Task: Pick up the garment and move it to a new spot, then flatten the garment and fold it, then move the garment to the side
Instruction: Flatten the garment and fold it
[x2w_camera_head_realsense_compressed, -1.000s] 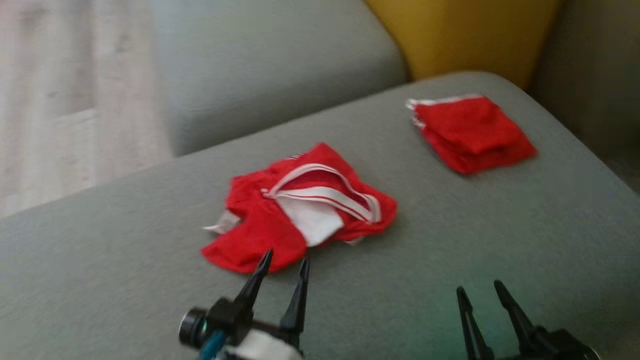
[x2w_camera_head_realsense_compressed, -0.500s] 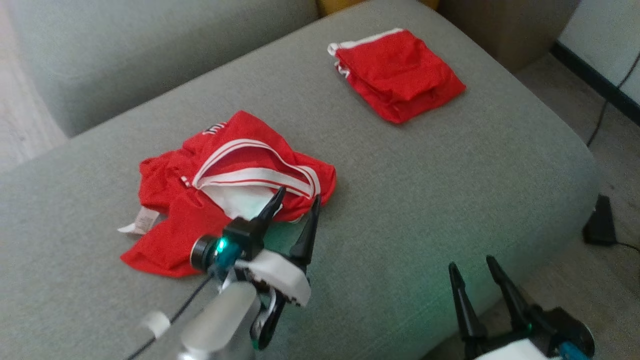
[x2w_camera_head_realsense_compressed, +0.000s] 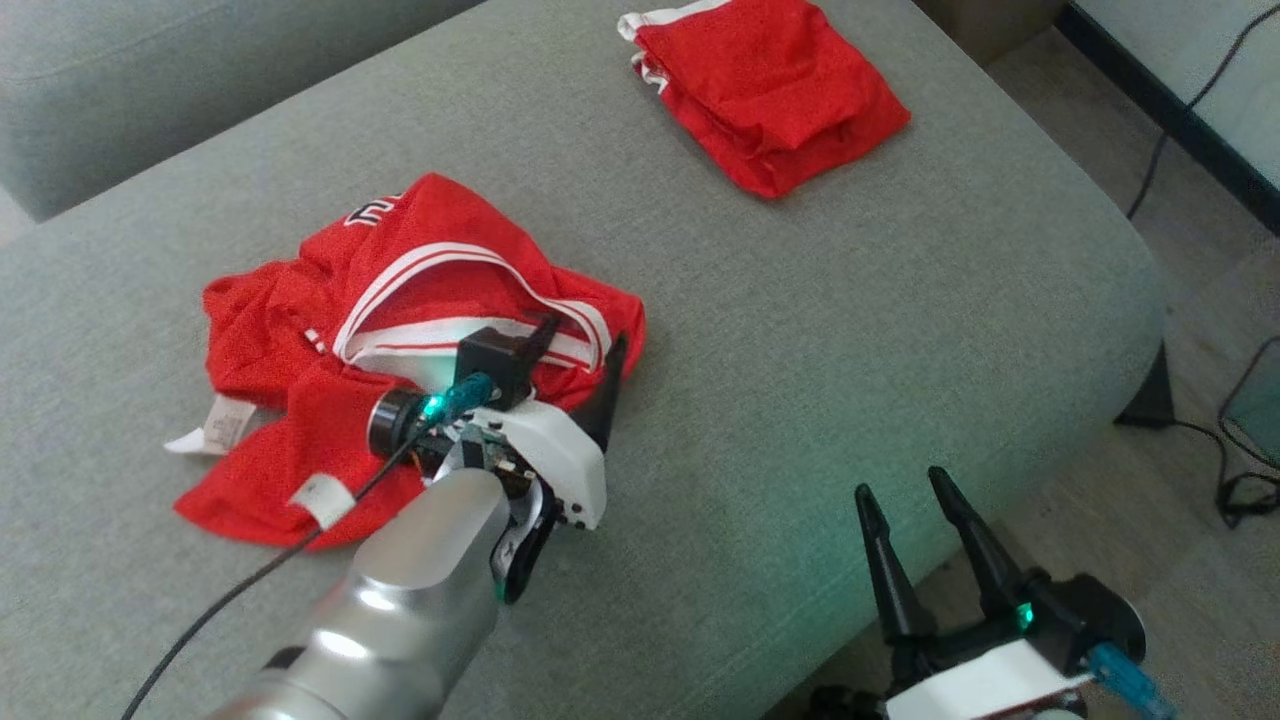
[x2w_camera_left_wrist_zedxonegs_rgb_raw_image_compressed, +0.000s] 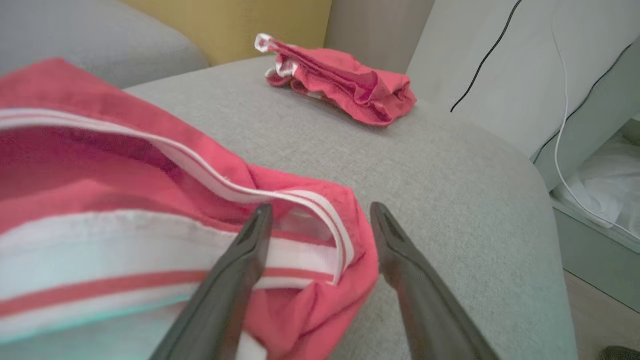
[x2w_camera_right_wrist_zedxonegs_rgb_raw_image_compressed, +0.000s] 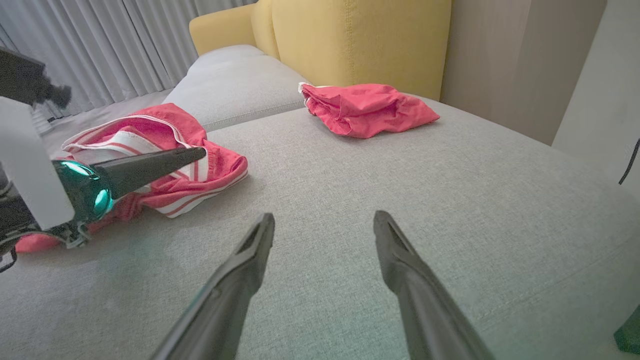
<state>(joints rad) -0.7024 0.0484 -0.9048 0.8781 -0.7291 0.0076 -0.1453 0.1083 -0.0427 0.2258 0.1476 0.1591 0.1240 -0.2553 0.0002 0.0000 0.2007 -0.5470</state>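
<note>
A crumpled red garment (x2w_camera_head_realsense_compressed: 300, 330) with a white striped band lies on the grey sofa cushion (x2w_camera_head_realsense_compressed: 850, 300), left of centre. My left gripper (x2w_camera_head_realsense_compressed: 585, 335) is open at the garment's right edge. In the left wrist view (x2w_camera_left_wrist_zedxonegs_rgb_raw_image_compressed: 320, 207) one finger lies over the white band (x2w_camera_left_wrist_zedxonegs_rgb_raw_image_compressed: 125, 235) and the other over bare cushion. Whether the fingers touch the cloth I cannot tell. My right gripper (x2w_camera_head_realsense_compressed: 900, 482) hangs open and empty near the cushion's front right edge, and in its own view (x2w_camera_right_wrist_zedxonegs_rgb_raw_image_compressed: 324, 216) it is well apart from the garment (x2w_camera_right_wrist_zedxonegs_rgb_raw_image_compressed: 165, 125).
A second red garment, folded (x2w_camera_head_realsense_compressed: 770, 90), rests at the cushion's far right (x2w_camera_left_wrist_zedxonegs_rgb_raw_image_compressed: 345, 80) (x2w_camera_right_wrist_zedxonegs_rgb_raw_image_compressed: 370, 107). Past the cushion's right edge the floor holds cables (x2w_camera_head_realsense_compressed: 1240, 480). A yellow armchair (x2w_camera_right_wrist_zedxonegs_rgb_raw_image_compressed: 360, 40) and another grey cushion (x2w_camera_head_realsense_compressed: 150, 80) stand behind.
The head camera has swung down and to the right. My left arm has reached forward from the garment's near edge to its right edge, still open. The garment lies as before.
</note>
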